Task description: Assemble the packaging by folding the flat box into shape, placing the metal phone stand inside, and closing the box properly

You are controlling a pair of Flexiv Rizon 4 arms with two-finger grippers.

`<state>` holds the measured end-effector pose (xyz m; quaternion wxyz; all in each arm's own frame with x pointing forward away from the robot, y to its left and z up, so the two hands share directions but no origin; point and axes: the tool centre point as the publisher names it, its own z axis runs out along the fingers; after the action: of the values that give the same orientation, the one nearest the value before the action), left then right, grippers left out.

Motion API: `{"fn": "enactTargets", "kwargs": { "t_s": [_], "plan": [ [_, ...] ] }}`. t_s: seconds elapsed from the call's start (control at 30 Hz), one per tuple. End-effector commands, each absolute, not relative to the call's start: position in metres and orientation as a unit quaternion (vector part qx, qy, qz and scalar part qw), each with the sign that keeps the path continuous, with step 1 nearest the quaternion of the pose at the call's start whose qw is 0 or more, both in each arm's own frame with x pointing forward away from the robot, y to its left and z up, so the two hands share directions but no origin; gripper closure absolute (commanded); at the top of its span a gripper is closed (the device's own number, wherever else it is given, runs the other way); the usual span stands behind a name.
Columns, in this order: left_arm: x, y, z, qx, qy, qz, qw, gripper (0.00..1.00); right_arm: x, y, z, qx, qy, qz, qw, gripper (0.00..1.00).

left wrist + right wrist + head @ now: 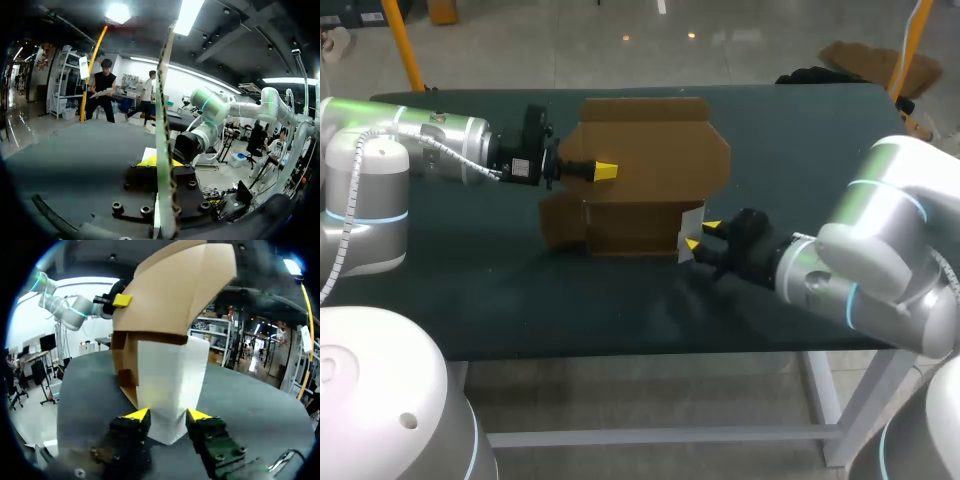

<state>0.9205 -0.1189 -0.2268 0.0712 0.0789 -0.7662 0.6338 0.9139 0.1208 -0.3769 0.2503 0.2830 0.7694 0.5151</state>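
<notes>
I'm in the shaping step. The brown box (650,150) sits in the middle of the frame on the dark tabletop (470,290), half formed, with its low front walls up and its large panel rising behind them, toward the top of the frame. I see no phone stand in any view, so I judge loading it is some way off.

My left gripper (605,171) comes in from the left edge of the frame, and its fingers are closed on the box. In the left wrist view the cardboard runs edge-on straight up from between the yellow tips. My right gripper (703,234) is at the box's right front corner, right of centre in the frame. Its fingers (137,415) are spread apart and not clamped. The lower corner of the white flap (170,375) lies between them, and I cannot tell whether either tip touches it.

To do this well, I'd treat the left as the anchor: grip firm and no pulling, or the whole box skids on the tabletop. With the right I'd push the flap inward along its crease, slow and square to the wall, rather than pinch it. A skewed push will likely buckle the card or spring the corner open. I'd check the head view to see that the walls stand upright
</notes>
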Motion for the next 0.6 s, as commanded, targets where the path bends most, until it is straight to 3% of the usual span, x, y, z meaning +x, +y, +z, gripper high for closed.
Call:
{"fn": "enactTargets", "kwargs": {
  "t_s": [0.03,0.3,0.4,0.6],
  "plan": [
    [0.9205,-0.1193,-0.2302,0.078,-0.766,0.634,0.072,1.0,0.9141,0.1293,-0.3783,0.352,0.73,0.471,0.349,0.49],
    [0.9205,-0.1193,-0.2302,0.078,-0.766,0.634,0.072,1.0,0.9176,0.1319,-0.3769,0.385,0.711,0.456,0.371,0.49],
    [0.9205,-0.1193,-0.2302,0.078,-0.766,0.634,0.072,1.0,0.9191,0.1312,-0.3762,0.403,0.699,0.45,0.384,0.44],
    [0.9205,-0.1193,-0.2302,0.078,-0.766,0.634,0.072,1.0,0.9203,0.1296,-0.3759,0.435,0.674,0.443,0.4,0.49]
  ]
}}
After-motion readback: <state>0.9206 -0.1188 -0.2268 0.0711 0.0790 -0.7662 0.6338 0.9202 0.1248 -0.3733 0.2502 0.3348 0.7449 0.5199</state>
